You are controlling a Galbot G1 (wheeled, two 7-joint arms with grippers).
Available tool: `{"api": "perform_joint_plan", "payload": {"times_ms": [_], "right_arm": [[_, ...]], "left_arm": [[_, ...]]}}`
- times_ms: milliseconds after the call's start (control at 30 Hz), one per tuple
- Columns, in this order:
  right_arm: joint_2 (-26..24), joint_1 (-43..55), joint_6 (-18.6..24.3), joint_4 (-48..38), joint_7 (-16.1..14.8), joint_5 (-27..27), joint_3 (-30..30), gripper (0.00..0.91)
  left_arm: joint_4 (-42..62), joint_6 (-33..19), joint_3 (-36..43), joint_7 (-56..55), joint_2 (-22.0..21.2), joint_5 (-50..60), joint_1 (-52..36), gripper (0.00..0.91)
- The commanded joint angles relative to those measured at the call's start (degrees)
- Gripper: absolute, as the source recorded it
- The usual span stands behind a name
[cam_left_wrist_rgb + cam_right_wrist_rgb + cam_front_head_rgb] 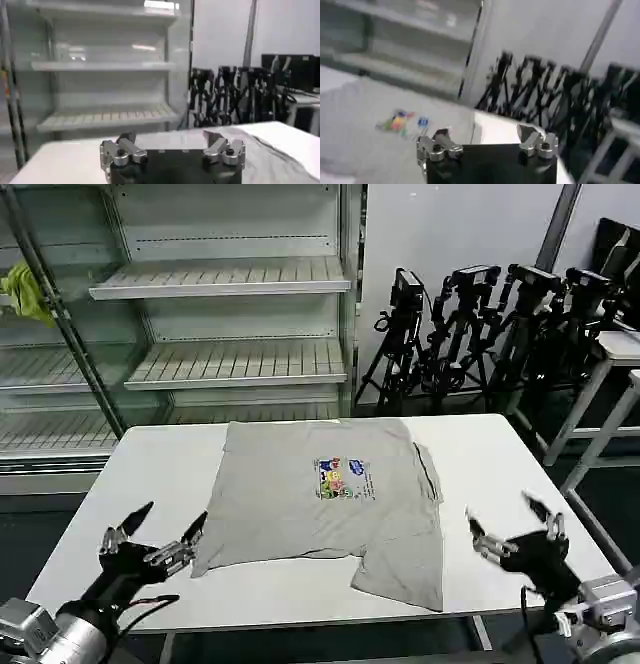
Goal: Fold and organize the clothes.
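A white counter (150, 474) holds a light grey short-sleeved fabric shirt (320, 514), lying flat at its centre. The left gripper (155, 534) and right gripper (510, 524) hover beside it, fingers spread open, empty.

A light grey short-sleeved fabric shirt (320, 504) bears a small multicoloured chest print (343, 478) in blue, red and yellow. It lies on a plain white bench (150, 474). A yellow-green cloth (25, 291) hangs on the pale shelving.
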Motion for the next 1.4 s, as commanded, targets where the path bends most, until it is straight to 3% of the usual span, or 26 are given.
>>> {"api": "perform_joint_plan", "payload": {"times_ms": [33, 200, 533, 1400], "right_arm": [[1.2, -4.0, -0.9, 0.4, 5.4, 3.7, -11.1, 0.907], [2.1, -1.3, -0.9, -1.4, 6.1, 0.5, -17.5, 0.907], [1.8, 1.7, -0.9, -4.9, 6.5, 0.1, -21.0, 0.907], [3.9, 7.1, -0.5, -10.3, 5.8, -1.1, -24.5, 0.907]], "left_arm": [[7.6, 0.7, 6.7, -0.9, -0.3, -1.3, -0.7, 0.907], [10.5, 0.8, 10.3, -0.8, -1.0, -0.2, -2.7, 0.907], [16.0, 0.4, 14.4, -0.2, -3.1, 2.4, -5.2, 0.907], [23.9, -0.1, 13.4, 1.9, -1.1, 7.1, -7.4, 0.907]]}}
